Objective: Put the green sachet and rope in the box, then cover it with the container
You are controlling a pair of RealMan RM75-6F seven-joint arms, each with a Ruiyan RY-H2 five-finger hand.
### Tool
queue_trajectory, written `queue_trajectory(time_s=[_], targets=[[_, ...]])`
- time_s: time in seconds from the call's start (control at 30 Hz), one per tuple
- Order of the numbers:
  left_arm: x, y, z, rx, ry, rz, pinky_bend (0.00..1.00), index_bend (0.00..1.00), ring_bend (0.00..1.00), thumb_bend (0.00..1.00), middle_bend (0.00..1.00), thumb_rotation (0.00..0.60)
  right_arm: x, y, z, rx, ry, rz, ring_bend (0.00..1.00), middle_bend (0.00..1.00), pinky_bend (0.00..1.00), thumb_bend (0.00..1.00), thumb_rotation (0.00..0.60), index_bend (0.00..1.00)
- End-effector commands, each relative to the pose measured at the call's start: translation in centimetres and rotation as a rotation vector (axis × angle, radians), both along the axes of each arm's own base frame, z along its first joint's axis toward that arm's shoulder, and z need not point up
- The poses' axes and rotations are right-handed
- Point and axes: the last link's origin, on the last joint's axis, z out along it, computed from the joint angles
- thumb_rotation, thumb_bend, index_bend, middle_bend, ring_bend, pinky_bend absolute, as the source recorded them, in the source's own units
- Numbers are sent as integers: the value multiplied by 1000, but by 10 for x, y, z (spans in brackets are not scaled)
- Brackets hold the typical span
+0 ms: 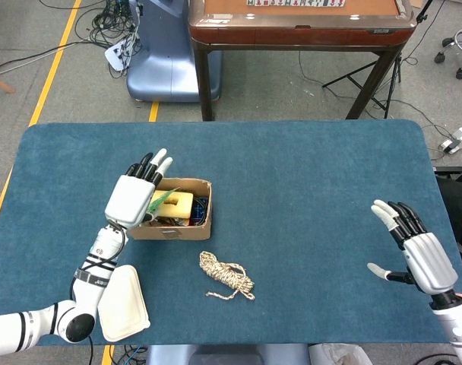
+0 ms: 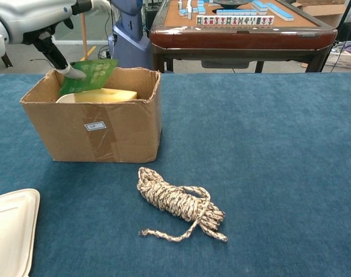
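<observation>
My left hand [image 1: 134, 196] hovers over the left end of the open cardboard box [image 1: 200, 223] and touches the green sachet [image 2: 89, 75]. The sachet [image 1: 166, 197] tilts over the box's rim, its lower edge inside the box [image 2: 94, 130]. In the chest view only the hand's palm and fingers show at the top left. The coiled beige rope [image 1: 227, 275] lies loose on the blue table in front of the box, also seen in the chest view as the rope [image 2: 178, 202]. The white container [image 1: 123, 304] lies near the front left edge. My right hand [image 1: 415, 249] is open and empty at the far right.
A yellow item [image 2: 100, 95] and some dark items lie inside the box. The white container [image 2: 11, 228] reaches the table's front edge. Beyond the table stand a wooden table [image 1: 299, 26], a blue chair and floor cables.
</observation>
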Motion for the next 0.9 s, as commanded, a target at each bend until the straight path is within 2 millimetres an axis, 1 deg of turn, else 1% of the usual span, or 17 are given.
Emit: queue_trajectory(time_s=[0.03,0.13,0.27,0.6,0.77,0.9], targets=[[1,-1,-1,6,-10,-15,201,0,0,122,0,600,0,0,-1,2,1,0,0,44,39,0,600,31],[2,-7,-1,-34,-57,-12,201,0,0,122,0,600,0,0,-1,3,2,0,0,44,39,0,600,31],[0,-19,2,-161,-131,37,201,0,0,122,0,600,0,-1,-1,3,2,-1,0,44,39,0,600,31],[0,-41,11,-203,-91,18,201,0,0,121,0,600,0,-2,-2,8,4,-2,0,47,39,0,600,31],[-9,-54,15,-200,-51,25,201,0,0,121,0,600,0,-1,-1,7,2,-1,0,47,39,0,600,32],[-21,-72,19,-207,0,18,201,2,0,122,0,600,0,-1,0,3,1,-2,0,47,39,0,600,31]])
